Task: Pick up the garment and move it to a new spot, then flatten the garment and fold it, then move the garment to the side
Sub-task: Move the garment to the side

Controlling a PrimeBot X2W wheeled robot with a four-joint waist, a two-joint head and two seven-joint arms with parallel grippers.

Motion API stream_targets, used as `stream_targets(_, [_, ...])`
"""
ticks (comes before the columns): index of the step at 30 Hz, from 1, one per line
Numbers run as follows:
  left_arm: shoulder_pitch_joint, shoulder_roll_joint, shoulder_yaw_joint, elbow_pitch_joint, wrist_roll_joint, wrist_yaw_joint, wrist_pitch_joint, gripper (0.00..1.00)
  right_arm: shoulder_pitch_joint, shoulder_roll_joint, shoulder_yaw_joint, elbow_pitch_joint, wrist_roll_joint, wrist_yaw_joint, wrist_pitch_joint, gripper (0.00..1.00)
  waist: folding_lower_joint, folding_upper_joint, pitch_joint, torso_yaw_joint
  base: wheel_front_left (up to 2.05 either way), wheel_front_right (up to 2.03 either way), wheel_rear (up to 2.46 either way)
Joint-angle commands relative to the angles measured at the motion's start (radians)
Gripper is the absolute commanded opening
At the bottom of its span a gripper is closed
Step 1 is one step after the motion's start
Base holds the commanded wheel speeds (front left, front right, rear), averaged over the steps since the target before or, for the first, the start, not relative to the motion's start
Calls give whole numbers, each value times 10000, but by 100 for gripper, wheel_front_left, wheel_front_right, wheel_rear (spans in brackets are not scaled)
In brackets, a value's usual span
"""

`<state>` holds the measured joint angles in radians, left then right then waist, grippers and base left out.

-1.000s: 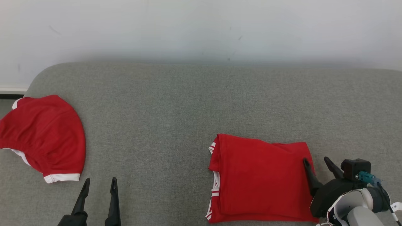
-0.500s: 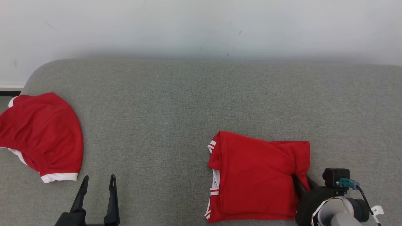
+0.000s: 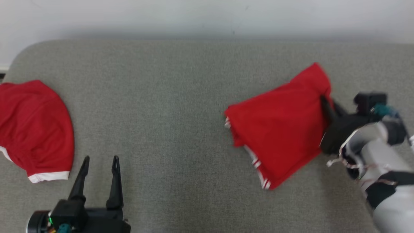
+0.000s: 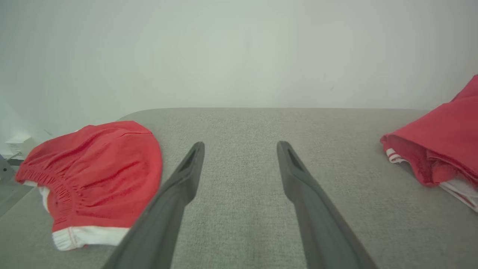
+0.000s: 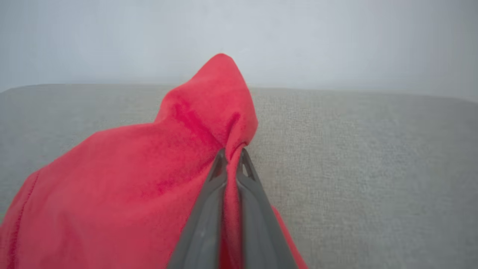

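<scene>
Folded garment: right half of grey surface, one edge lifted. Right tool: clamped on that edge. Left tool: apart, empty. Fold judged done; move aside in hand, set-down remaining.

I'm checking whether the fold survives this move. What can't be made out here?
- Head view: motion blur smears the trim and layers of the folded garment; the left wrist view's right edge cuts it off.
- Right wrist view: cloth hides how many layers the right gripper pinches.
- Head view: the left edge cuts off the second garment.
</scene>
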<state>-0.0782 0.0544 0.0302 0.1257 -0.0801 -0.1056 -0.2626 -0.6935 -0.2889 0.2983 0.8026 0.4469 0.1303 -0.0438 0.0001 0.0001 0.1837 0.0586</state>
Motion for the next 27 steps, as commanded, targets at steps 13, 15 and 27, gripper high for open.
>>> stream_targets(13, [-1211, 571, 304, -1418, 139, -74, -31, 100, -2959, -2352, 367, -116, 234, 6, -22, 0, -1, -1, 3512, -1446, 0, 0, 0])
stream_targets(15, [-1240, 730, 385, -1659, 135, -66, -31, 100, -3182, -2555, 400, -158, 271, 6, -70, 0, -1, -1, 3785, -1754, 0, 0, 0])
stream_targets(27, [-807, 1387, 662, -3160, 362, 51, 365, 100, -4214, -3525, 584, 280, 327, 6, -95, 0, -1, -1, 4577, -2801, 0, 0, 0])
